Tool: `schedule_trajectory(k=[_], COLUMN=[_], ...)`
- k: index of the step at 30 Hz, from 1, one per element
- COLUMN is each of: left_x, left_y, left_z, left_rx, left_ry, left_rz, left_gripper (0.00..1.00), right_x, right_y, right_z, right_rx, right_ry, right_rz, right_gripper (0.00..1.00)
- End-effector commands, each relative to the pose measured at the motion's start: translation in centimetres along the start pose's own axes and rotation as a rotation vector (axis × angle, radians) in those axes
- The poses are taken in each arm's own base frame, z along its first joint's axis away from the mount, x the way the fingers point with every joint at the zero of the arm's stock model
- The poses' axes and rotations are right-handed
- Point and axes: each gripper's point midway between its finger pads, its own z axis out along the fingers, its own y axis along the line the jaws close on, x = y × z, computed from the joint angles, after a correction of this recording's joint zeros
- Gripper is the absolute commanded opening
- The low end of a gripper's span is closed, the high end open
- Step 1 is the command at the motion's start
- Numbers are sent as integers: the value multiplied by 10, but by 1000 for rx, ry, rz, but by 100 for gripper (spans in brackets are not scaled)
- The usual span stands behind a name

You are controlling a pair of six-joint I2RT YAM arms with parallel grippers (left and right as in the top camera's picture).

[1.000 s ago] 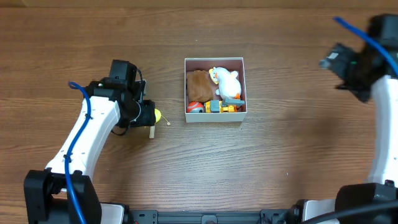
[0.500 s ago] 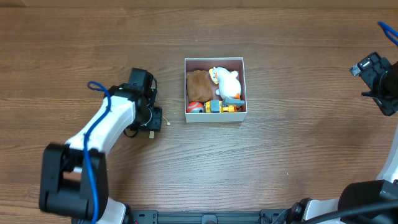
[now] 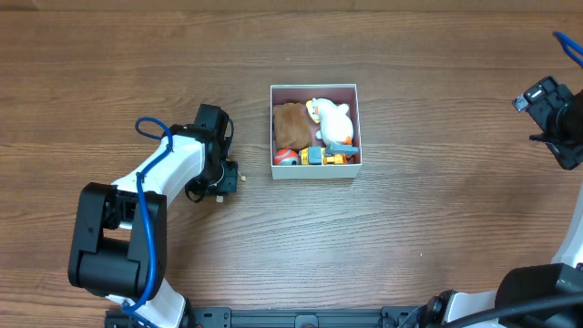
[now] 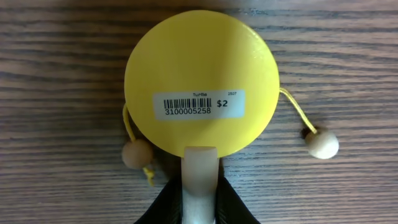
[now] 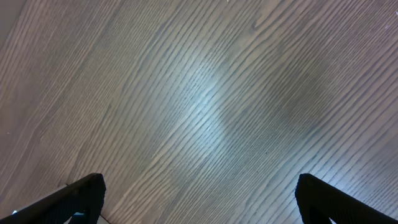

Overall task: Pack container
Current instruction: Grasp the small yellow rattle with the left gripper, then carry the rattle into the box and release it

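The left gripper (image 4: 200,202) is clamped on the pale handle (image 4: 200,177) of a yellow rattle drum (image 4: 202,74), likely because the disc is too broad to pinch. Whether the drum rests on the wood or hangs just above it, I can't tell. It is at eight o'clock of the container (image 3: 315,172), which stands mid-table, crowded with a brown plush (image 3: 291,123) and a white duck (image 3: 332,118). The right gripper (image 5: 199,196) hangs spread and empty at three o'clock, out of the way. The table (image 3: 410,237) is dark-grained wood.
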Motion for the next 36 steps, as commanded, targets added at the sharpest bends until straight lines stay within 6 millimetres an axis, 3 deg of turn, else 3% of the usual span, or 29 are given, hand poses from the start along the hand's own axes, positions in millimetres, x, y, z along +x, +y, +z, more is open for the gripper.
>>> schedule_trajectory(k=[1,5,10,12,13,16,18,22,26,28,30,32,33,34,36], left_x=[5,-19,-61,-72,-78,-83,-84,-92,-102,-101,-98,-97,-97,-98,-98], left_y=[-1,-7,-31,-51,-72,-119,-148,-195,-214,-217,-221,-222,-222,-224,-227], left_z=[2,-54,-155,-189,-211,-230,-225,-176,-118,-96,-88,-90,-92,-96,-116], left_rx=[0,4,43,76,110,162,194,220,208,197,206,214,217,227,255], left_ry=[59,16,-183,-265,-325,-419,-435,-371,-287,-241,-213,-210,-215,-221,-249], left_rz=[28,75,110,152,198,270,258,219,150,119,123,125,125,128,171], left_gripper=[4,4,4,4,4,5,4,6,4,8,11,22,53,67,74], right_x=[0,0,2,2,2,3,4,5,9,9,9,9,9,9,9], right_y=[0,0,-1,-1,-1,-1,-2,-3,-5,-5,-5,-5,-5,-5,-5], right_z=[-1,-1,-1,-1,-1,-1,-1,-1,-1,-1,-1,-1,-1,-1,-1], right_rx=[-3,-2,2,2,2,4,6,10,18,18,18,18,18,19,18], right_ry=[-2,-1,6,7,7,10,13,20,34,35,35,35,36,36,36], right_rz=[4,4,4,4,4,4,4,4,3,3,4,3,3,3,-1], right_gripper=[100,100,100,100,100,100,100,100,100,100,100,100,100,100,100])
